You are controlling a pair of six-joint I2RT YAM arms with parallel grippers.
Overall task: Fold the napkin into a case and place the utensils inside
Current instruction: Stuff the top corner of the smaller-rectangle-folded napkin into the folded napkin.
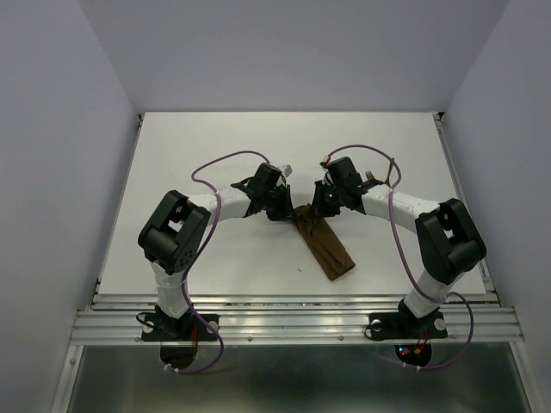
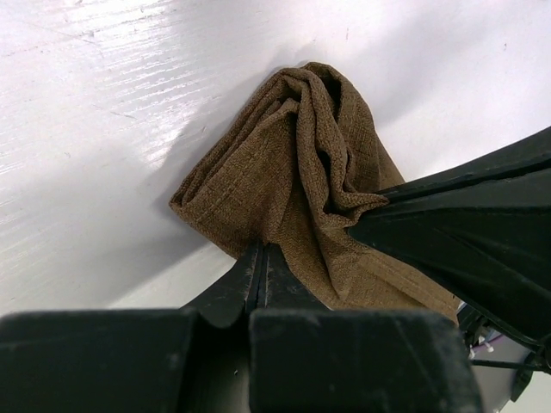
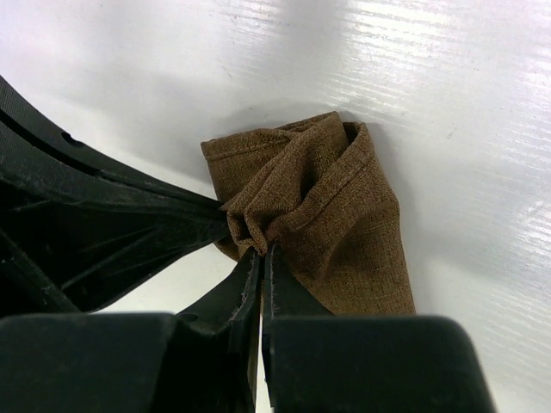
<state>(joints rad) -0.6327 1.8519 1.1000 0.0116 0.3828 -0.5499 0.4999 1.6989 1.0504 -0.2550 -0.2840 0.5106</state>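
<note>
Both the left end effector (image 2: 261, 251) and the right end effector (image 3: 263, 251) are clenched on the bunched far end of the dark brown cloth napkin (image 1: 325, 249), a narrow strip on the white desk (image 1: 215, 146) between them, so an uneven pull could undo its folds.

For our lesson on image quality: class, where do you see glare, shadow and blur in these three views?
Top external: even, soft light, no glare. Left wrist: glare streaks the table upper left, napkin weave sharp, near jaws blurred. Right wrist: glare upper right, napkin sharp, jaws blurred.
</note>
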